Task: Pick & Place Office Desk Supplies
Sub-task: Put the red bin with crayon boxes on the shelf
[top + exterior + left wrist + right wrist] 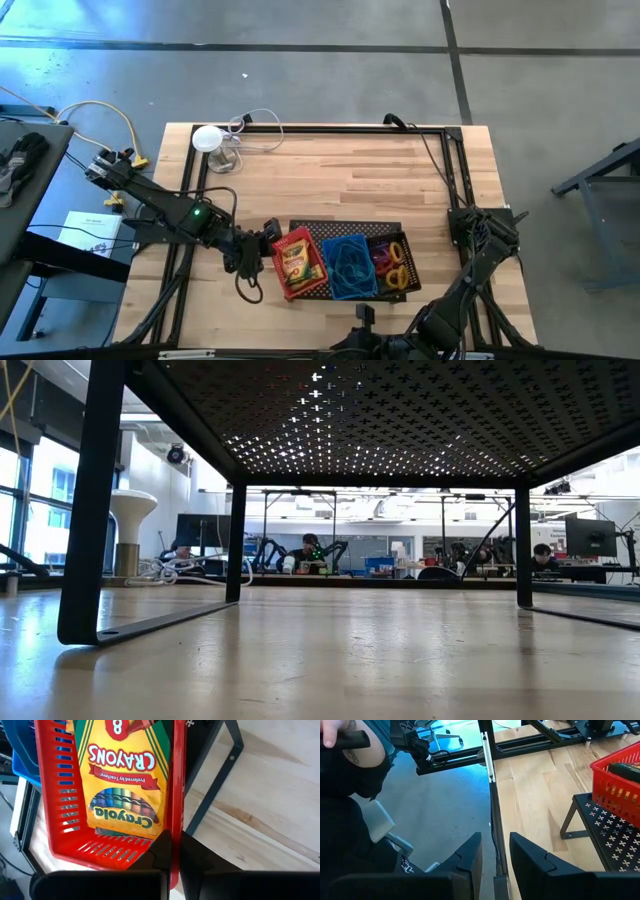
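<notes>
A red mesh basket (pixel 297 263) (pixel 65 795) holds a yellow crayon box (pixel 296 256) (pixel 122 775) and sits askew over the left end of the raised black perforated tray (pixel 345 229). My left gripper (pixel 268 240) (pixel 172 840) is shut on this basket's wall. Beside it on the tray stand a blue basket (pixel 348 265) and a third basket with red and yellow rubber-band loops (pixel 390 262). My right gripper (pixel 472 222) (pixel 495 845) waits open by the middle of the table's near edge, touching nothing. My left gripper pinches the red basket's side wall at its rim (pixel 175 815), near one corner. One finger (pixel 160 852) is inside the basket and the other (pixel 195 855) is outside. The basket tilts in the hold; whether its underside rests on the tray cannot be told.
The tray stands on thin black legs (pixel 220 765) (pixel 90 560), with open room beneath it in the low view. A white round disc with clear cable (pixel 207 138) sits at the far left corner. Bare wood spans the table's far half (pixel 340 170). A person (pixel 350 780) is beyond the table edge.
</notes>
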